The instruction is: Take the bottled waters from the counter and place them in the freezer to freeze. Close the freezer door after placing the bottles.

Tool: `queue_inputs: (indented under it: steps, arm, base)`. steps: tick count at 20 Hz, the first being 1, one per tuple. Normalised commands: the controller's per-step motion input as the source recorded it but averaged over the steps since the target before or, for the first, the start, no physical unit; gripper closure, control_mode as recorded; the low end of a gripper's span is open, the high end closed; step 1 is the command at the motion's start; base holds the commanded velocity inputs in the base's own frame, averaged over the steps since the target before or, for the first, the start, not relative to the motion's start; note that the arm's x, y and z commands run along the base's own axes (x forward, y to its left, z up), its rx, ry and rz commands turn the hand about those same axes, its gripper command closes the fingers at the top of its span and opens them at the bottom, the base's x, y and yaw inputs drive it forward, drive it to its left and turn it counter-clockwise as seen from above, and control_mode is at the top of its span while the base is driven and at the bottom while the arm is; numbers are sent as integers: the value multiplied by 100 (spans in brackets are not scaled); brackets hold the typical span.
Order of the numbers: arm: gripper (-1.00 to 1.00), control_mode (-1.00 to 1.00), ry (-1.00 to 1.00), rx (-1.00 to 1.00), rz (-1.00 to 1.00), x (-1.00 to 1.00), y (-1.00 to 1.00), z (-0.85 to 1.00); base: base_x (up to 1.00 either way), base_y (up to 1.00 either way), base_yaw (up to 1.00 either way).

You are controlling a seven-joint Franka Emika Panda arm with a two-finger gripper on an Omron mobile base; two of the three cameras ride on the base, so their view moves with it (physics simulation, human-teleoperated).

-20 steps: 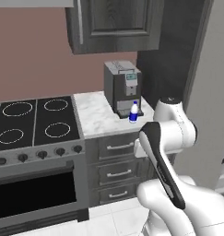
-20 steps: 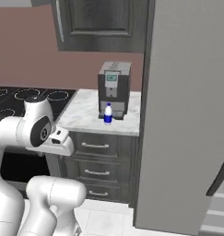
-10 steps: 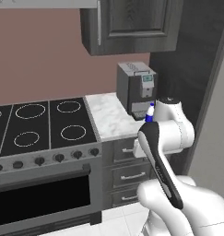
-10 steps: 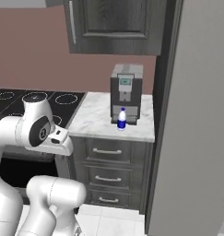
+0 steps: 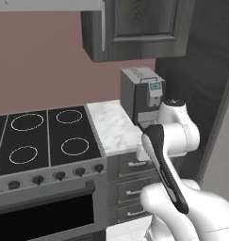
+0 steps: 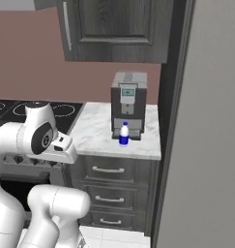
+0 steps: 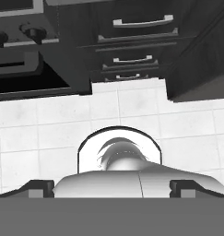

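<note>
Pincer spread wide, empty, fingertips at the hand view's lower corners, aimed down at white floor tiles and dark drawers. Right base view: blue-capped bottle upright on the counter, touching the coffee machine front (left base view: arm covers it).

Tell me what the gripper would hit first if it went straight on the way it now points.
Probably my own white base in front of the dark drawers. In the hand view the open gripper looks down at bare tiles with my base in between, though depth is hard to judge, and part of the line is hidden low in that view.
</note>
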Motion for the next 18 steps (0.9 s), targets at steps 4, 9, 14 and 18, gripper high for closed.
queue_inputs:
  steps: [4, 9, 14, 18]
  arm:
    - [-100, 100, 0, 0, 0, 0, 0, 0]
    - [-100, 100, 0, 0, 0, 0, 0, 0]
    - [-100, 100, 0, 0, 0, 0, 0, 0]
    - [-100, 100, 0, 0, 0, 0, 0, 0]
  base:
    - [36, 33, -13]
    - [34, 35, -14]
    - [42, 32, -11]
    - [52, 26, -9]
